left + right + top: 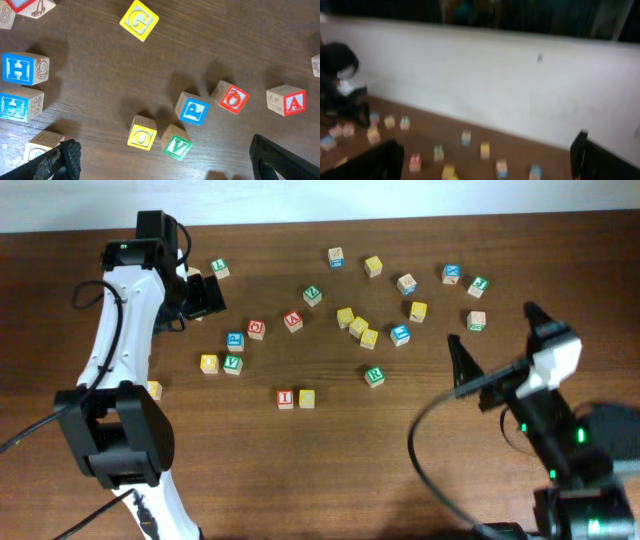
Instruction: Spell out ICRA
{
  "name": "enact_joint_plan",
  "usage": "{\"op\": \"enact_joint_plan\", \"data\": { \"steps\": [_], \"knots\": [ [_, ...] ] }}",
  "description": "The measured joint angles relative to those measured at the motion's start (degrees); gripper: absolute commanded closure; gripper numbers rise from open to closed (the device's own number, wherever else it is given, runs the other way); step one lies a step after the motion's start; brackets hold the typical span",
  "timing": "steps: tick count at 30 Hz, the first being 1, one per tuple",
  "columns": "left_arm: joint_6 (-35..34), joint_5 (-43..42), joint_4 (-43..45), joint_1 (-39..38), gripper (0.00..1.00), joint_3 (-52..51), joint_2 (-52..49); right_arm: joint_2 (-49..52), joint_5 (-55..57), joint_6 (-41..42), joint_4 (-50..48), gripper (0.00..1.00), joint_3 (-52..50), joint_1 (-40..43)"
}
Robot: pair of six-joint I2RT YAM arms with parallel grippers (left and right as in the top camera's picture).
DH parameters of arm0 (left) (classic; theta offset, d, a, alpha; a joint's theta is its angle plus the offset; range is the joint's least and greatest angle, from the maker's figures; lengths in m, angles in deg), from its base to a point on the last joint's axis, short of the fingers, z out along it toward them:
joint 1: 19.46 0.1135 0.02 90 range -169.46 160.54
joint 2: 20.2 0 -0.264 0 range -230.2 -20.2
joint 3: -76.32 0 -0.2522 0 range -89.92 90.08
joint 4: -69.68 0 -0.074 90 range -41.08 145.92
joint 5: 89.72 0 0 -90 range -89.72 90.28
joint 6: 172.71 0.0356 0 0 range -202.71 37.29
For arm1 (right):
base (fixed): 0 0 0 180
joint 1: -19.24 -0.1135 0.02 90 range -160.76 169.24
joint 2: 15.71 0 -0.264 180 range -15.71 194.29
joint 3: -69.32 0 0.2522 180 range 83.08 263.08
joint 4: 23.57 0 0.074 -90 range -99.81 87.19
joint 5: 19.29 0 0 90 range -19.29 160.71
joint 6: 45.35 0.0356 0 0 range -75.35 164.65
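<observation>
Both grippers hang wide open and empty. The small wooden cube printed with a green R [374, 376] lies left of the right gripper [495, 332], nearer it than the left gripper [205, 295]; likely the right arm's reach.

On the brown wooden table [330, 480] below me I see a yellow G cube [139, 19], a blue H cube [22, 68], a blue P cube [192, 110] near a red O cube [231, 98], and a second yellow cube [142, 134] just beside a green V cube [176, 144].
</observation>
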Motion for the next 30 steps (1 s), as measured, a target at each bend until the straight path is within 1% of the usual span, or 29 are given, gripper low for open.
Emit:
{"op": "enact_joint_plan", "data": {
  "steps": [1,2,3,5,7,8,9,12,14,15,18,20,21,22,24,25,26,27,28,30],
  "knots": [
    [0.0,0.0,0.2,0.0,0.01,0.0,0.0,4.9,0.6,-0.9,7.9,0.02,5.4,0.0],
    [0.0,0.0,-0.1,0.0,0.01,0.0,0.0,9.7,1.6,-1.6,11.3,0.02,9.9,0.0],
    [0.0,0.0,0.0,0.0,0.01,0.0,0.0,18.8,3.7,-2.3,15.1,0.02,16.9,0.0],
    [0.0,0.0,0.0,0.0,0.01,0.0,0.0,31.4,6.9,-3.1,24.7,0.02,25.1,0.1],
    [0.0,0.0,0.1,0.0,0.01,0.0,0.0,40.2,8.8,-3.5,29.1,0.02,30.6,0.3],
    [0.0,0.0,0.1,0.0,0.01,0.0,0.0,46.1,9.3,-3.7,30.2,0.02,33.7,0.8],
    [0.0,0.0,0.1,0.0,0.01,0.0,0.0,49.7,9.4,-3.7,30.9,0.02,34.9,1.6],
    [0.0,0.0,0.1,0.0,0.01,0.0,0.0,56.7,6.8,-3.7,32.5,0.02,35.9,4.5],
    [0.0,0.0,0.1,0.0,0.01,0.0,0.0,57.5,7.5,-3.7,32.0,0.02,35.9,4.6],
    [0.0,0.0,0.1,0.0,0.01,0.0,0.0,57.7,10.2,-2.4,31.4,0.02,36.0,4.7],
    [0.0,0.0,0.1,0.0,0.01,0.0,0.0,62.4,19.8,6.1,30.4,0.02,36.9,6.7],
    [0.0,0.0,0.1,0.0,0.01,0.0,0.0,66.8,21.9,9.6,29.9,0.01,36.9,8.5],
    [0.0,0.0,0.1,0.0,0.01,0.0,0.0,71.0,22.1,11.1,29.0,0.04,36.9,9.5],
    [0.0,0.0,0.1,0.0,0.02,0.0,0.0,73.9,22.1,11.8,28.3,0.1,36.9,9.9],
    [0.0,0.0,0.1,0.0,0.01,0.0,0.0,77.4,22.0,12.7,27.1,0.19,36.9,9.9],
    [0.0,0.0,0.1,0.0,0.01,0.0,0.0,79.0,22.1,13.0,26.5,0.2,36.9,9.9],
    [0.0,0.0,0.1,0.0,0.01,0.0,0.0,79.7,22.1,13.1,25.7,0.24,36.9,9.9],
    [0.0,0.0,0.1,0.0,0.01,0.0,0.0,80.1,21.7,13.1,25.3,0.34,36.9,9.9],
    [0.0,0.0,0.1,0.0,0.01,0.0,0.0,80.3,20.8,13.2,24.5,0.41,36.9,9.9],
    [0.0,0.0,0.1,0.0,0.01,0.0,0.0,80.6,19.0,12.9,23.6,0.42,36.9,9.9]
  ]
}}
